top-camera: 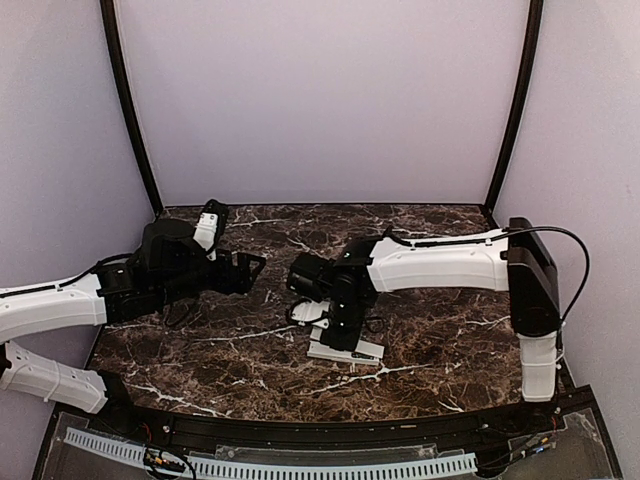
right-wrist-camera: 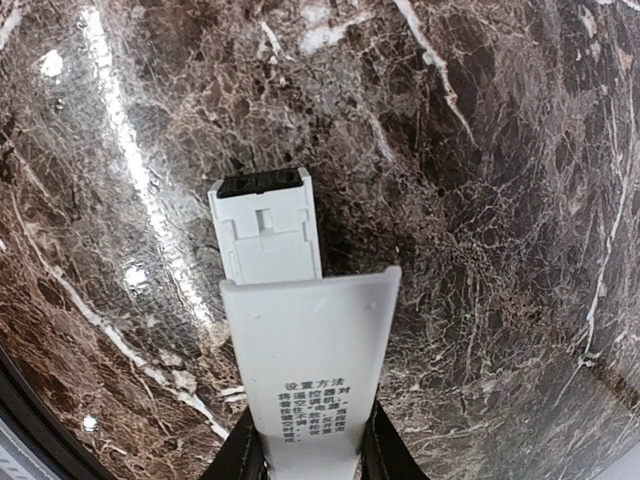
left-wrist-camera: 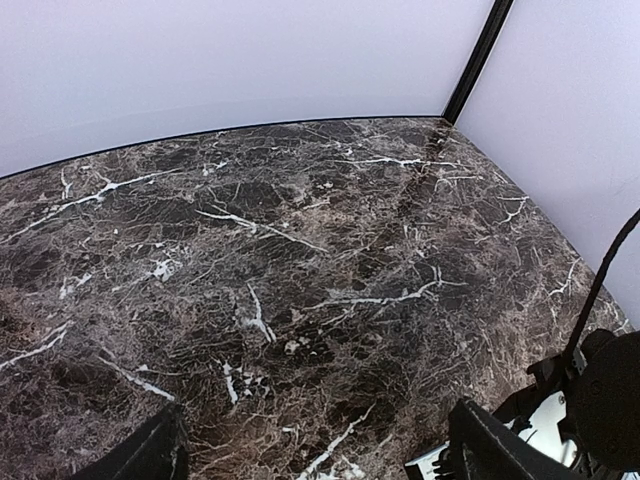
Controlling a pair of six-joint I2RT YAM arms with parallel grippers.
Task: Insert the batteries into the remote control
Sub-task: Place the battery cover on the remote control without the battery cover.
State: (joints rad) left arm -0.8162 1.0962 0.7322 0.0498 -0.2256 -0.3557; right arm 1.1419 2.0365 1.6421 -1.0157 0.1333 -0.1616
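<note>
Remote (right-wrist-camera: 263, 235) lies on the worktop (top-camera: 440, 330), just toward 5 o'clock of its middle, under your right arm. In the right wrist view its dark end points to 12 o'clock. Your right jaws are narrow, pinching a flat white panel with printed text, which I take for the battery cover (right-wrist-camera: 310, 350). Its far edge overlaps the remote's near end, but you cannot tell whether the two touch. Your left jaws stand wide and hold nothing, hanging over bare worktop out at 9 o'clock, well apart from the remote.

No batteries show in any view, so you cannot confirm they are seated. The step in hand looks like fitting the cover, which would put the task near its end.

The next move calls for squaring the cover's edges to the remote's sides, keeping it low and flat, and sliding it toward 12 o'clock. The remote is unbraced and may skid, so consider bringing the left jaws over to steady its dark end.
</note>
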